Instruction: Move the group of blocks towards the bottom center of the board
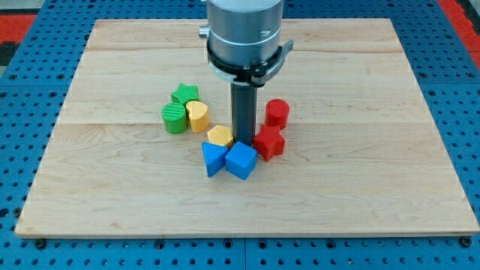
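Several blocks sit clustered near the middle of the wooden board point(112, 195). A green star point(184, 94), a green cylinder point(174, 118) and a yellow heart point(197, 115) touch on the view's left. A yellow hexagon point(220, 136) lies above a blue triangle point(214, 158) and a blue cube point(241, 160). A red cylinder point(277, 112) stands at the view's right, a red star point(269, 142) below it. My tip point(243, 140) rests just above the blue cube, between the yellow hexagon and the red star, close to all three.
The arm's grey body point(244, 34) hangs over the board's top centre. A blue pegboard point(30, 150) surrounds the board, with red areas at the view's top corners.
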You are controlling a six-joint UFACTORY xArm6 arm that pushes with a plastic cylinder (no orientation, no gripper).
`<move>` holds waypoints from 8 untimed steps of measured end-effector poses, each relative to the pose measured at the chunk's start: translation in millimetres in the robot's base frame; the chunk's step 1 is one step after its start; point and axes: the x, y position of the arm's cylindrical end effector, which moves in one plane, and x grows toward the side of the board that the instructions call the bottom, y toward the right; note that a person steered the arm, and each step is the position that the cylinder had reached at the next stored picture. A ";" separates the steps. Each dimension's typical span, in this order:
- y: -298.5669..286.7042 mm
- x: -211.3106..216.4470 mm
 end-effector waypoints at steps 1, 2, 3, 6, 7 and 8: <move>-24.1 -32.7; -32.2 -83.1; 8.5 -113.6; 50.6 3.2; 43.2 -9.0; 32.0 -69.0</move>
